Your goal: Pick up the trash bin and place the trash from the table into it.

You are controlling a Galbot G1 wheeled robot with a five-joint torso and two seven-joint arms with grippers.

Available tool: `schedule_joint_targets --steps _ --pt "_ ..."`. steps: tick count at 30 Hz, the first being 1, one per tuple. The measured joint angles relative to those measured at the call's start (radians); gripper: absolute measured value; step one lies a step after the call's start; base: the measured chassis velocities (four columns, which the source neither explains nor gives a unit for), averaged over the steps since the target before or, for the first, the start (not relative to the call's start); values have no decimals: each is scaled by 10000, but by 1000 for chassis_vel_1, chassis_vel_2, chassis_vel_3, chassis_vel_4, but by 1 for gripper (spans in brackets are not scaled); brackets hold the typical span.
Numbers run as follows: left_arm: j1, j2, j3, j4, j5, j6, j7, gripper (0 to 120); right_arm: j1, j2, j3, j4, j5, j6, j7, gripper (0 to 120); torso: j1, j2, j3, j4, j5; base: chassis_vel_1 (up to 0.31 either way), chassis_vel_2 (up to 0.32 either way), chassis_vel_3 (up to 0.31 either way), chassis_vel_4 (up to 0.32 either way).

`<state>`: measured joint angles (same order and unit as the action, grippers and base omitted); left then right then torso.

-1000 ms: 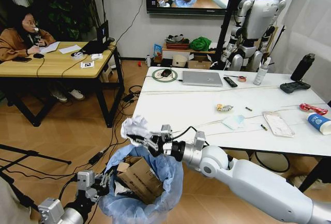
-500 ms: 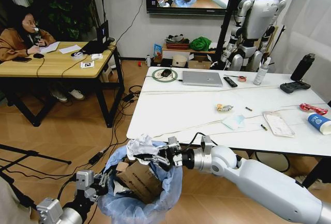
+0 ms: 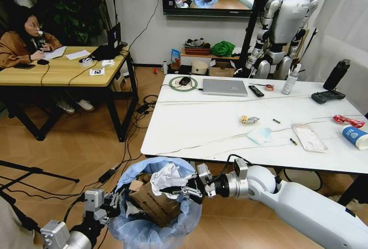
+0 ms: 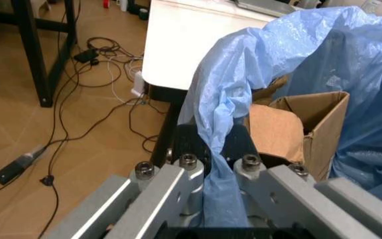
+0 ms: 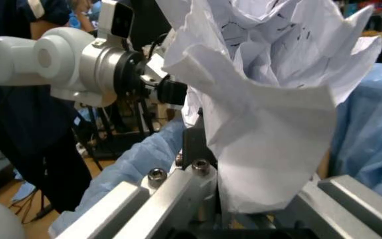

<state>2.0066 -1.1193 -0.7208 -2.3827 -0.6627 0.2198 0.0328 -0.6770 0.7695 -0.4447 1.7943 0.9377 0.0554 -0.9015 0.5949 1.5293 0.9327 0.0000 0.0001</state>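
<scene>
Left tool [image 4: 208,164] clamped on bin [image 3: 150,226] bag rim, holding it beside desk [image 3: 190,128]; right tool [image 3: 183,190] pinching tissue [image 3: 168,177] over the opening, ready to drop.

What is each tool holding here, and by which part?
Left tool pinches the trash bin's blue bag rim; right tool grips the crumpled white paper by its lower edge.

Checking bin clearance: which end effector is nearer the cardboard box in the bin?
Right. The right end effector holds crumpled paper directly over the cardboard box inside the bin. The left end effector clamps the bag at the bin's rim, beside the box.
</scene>
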Motion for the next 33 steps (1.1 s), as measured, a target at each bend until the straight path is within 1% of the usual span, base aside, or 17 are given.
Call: schedule_joint_targets --steps 9,29,31,32,33 --pt "60 -22 16 -99 5 17 -7 0 66 130 -289 61 -116 -63 -138 0 0 0 0 0 -1 0 0 0 0" --pt "174 -31 116 -146 107 17 2 0 351 431 -567 -21 -152 -73 204 0 1 0 0 0 -1 0 0 0 0" --pt "159 -30 116 -125 107 16 6 0 360 442 -574 -21 -152 -63 204 8 1 0 0 0 -1 0 0 0 0" --pt "159 -30 116 -125 107 16 6 0 360 442 -574 -21 -152 -63 204 8 1 0 0 0 -1 0 0 0 0" --pt "145 -30 115 -108 105 15 7 0 360 446 -574 -18 -152 -55 203 14 1 0 0 0 -1 0 0 0 0"
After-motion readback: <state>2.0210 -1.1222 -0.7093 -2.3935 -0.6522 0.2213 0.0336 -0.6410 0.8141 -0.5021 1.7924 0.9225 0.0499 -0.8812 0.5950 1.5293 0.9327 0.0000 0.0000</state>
